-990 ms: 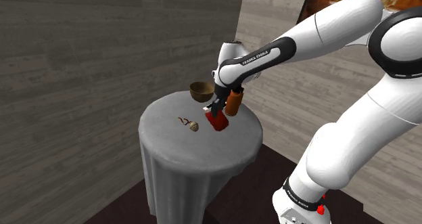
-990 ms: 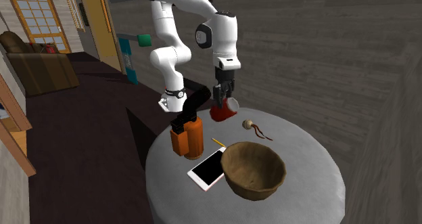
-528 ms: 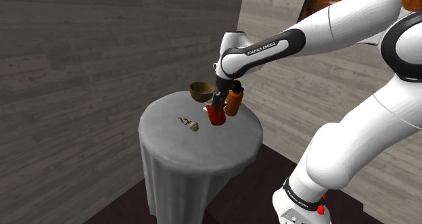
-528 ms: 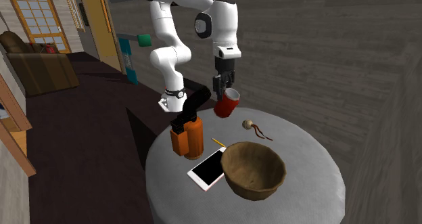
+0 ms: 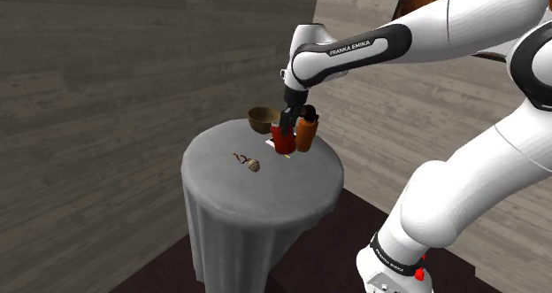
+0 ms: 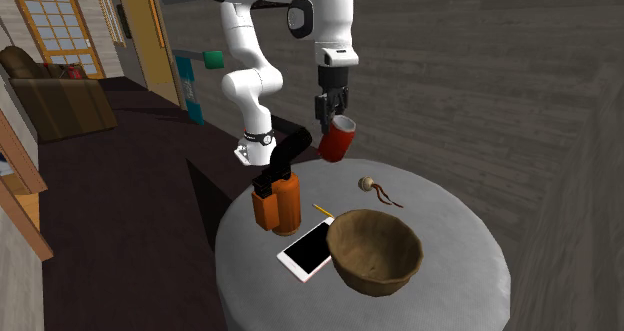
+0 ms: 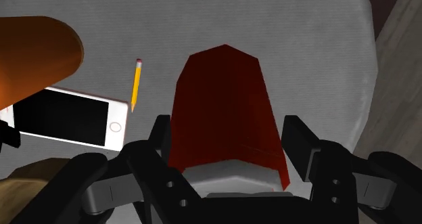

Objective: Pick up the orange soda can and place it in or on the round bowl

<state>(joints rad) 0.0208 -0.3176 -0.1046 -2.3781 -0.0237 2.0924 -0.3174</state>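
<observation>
- The red can (image 6: 338,139) is hanging clear of the tabletop, clasped between my two black fingers (image 7: 160,131). It is tilting rather than standing upright in the second exterior view.
- My gripper (image 6: 333,122) is holding the can at a wide setting. One finger is pressing on each side of the can's near end, and the can body is pointing away from my hand toward the table in the wrist view.
- The round table (image 5: 265,189), which is draped in grey cloth, is lying directly below the can.
- An orange bottle (image 6: 277,206) with a black top is standing upright on the table. In the shoulder view it is showing just beside the can, on that view's right.
- A white phone (image 6: 308,251) with a black screen is lying flat on the table between the orange bottle and the bowl, just beside both.
- A yellow pencil (image 7: 136,84) is lying on the cloth near the phone's far edge.
- The round brown bowl (image 6: 350,264) is sitting on the table at the side nearest the second exterior camera, apart from the can.
- A small round object with a cord (image 6: 368,184) is lying on the table between the can and the bowl in the second exterior view, touching neither.
- My white arm (image 5: 460,26) is reaching from the stand over the table, with the wrist pointing downward.
- A grey plank wall (image 5: 106,88) is standing behind the table, and a dark floor (image 6: 120,239) is spreading around it.
</observation>
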